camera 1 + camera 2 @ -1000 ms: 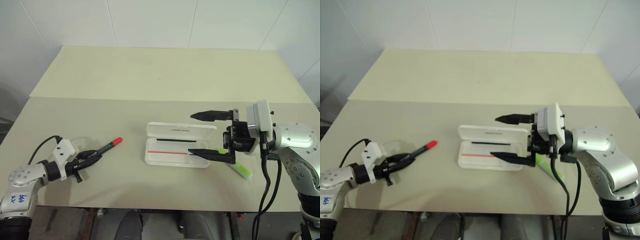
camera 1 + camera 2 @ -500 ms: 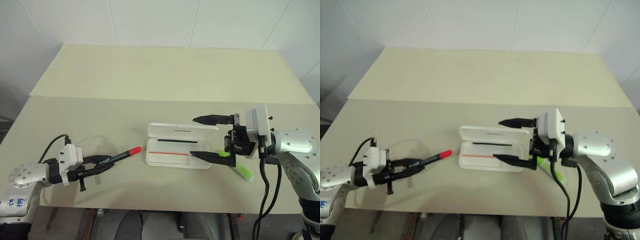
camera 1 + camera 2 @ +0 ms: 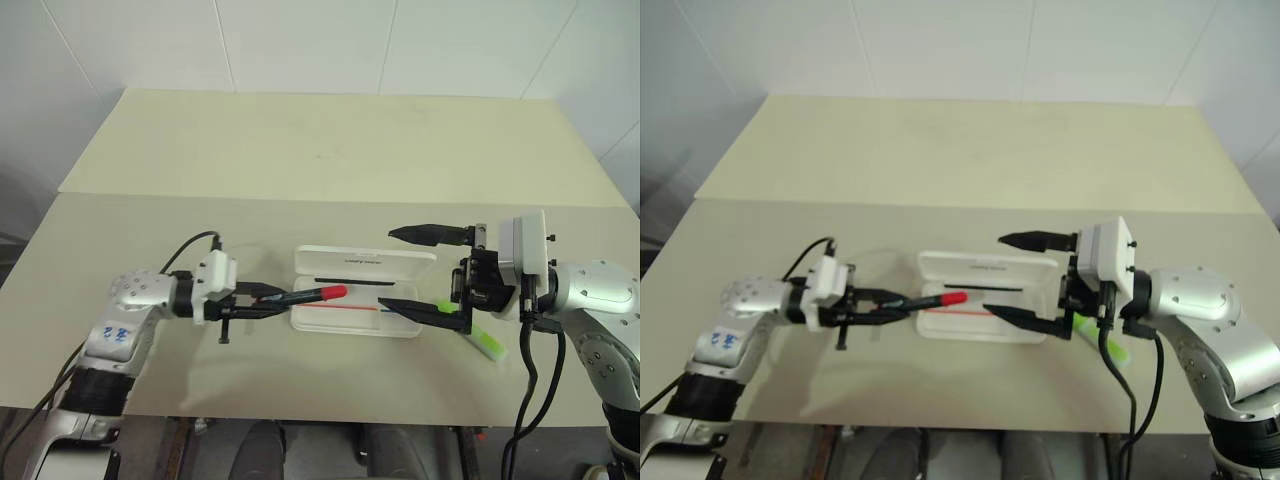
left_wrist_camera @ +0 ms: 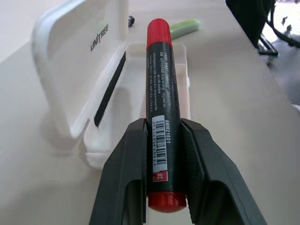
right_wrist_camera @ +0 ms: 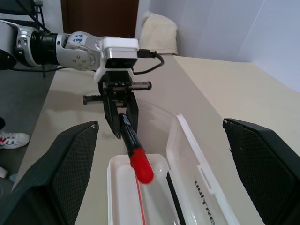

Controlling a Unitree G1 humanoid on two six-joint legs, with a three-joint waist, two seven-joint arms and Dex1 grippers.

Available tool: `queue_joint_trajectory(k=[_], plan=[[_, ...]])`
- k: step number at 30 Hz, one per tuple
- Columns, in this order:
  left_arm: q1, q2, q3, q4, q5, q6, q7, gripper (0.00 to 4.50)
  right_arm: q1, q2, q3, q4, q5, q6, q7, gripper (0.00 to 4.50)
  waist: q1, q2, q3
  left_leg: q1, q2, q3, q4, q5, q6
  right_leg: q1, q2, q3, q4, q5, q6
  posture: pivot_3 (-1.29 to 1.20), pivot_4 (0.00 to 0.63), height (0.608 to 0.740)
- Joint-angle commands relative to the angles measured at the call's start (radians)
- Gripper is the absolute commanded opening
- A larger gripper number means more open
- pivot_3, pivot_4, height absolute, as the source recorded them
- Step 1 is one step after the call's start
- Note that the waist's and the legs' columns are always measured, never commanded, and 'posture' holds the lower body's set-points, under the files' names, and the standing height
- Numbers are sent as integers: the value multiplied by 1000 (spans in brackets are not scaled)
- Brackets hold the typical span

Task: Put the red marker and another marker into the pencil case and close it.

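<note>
Two markers and one pencil case (image 3: 363,262) are on show, along with two grippers. The left gripper (image 3: 272,298) is clamped on the red marker (image 3: 310,294), a slim round pen with a black labelled barrel and smooth red ends; its red tip reaches past the fingertips, over the case's near end. The case is glossy white hard plastic, rectangular with rounded corners, its lid standing open with small dark lettering. One black line and one red line lie inside. The right gripper (image 3: 411,267) has its two ribbed black fingers spread wide at the case's opposite end, holding nothing. The other marker (image 3: 484,342), chunky and lime green, lies on the table (image 3: 330,150) just beside that gripper.
</note>
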Motion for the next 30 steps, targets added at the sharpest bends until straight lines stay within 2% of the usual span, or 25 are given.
queue_joint_trajectory(k=[1, 17, 30], plan=[[-34, -15, -27, 16, 31, -5, -1, 668, 7, -2, -38, -54, 21, 2, -30, 4500, 1, 0, 0, 0, 0, 0, 0, 0, 0, 0, 1, 1, 0, 0, 0, 0, 150, 740], [-196, -132, -145, 40, 199, 40, 136, 668, 19, -3, -39, -92, 34, 7, -96, 4500, 3, 0, 0, 0, 1, 1, 1, 0, 0, -1, 4, 7, 0, 1, 1, 0, 150, 740], [-198, -137, -180, 4, 246, 69, 144, 668, 6, 0, -34, -95, 41, 12, -109, 4500, 2, -1, 0, 0, 1, 5, 2, 0, 0, -5, 7, 15, 4, 1, 2, 0, 150, 740]])
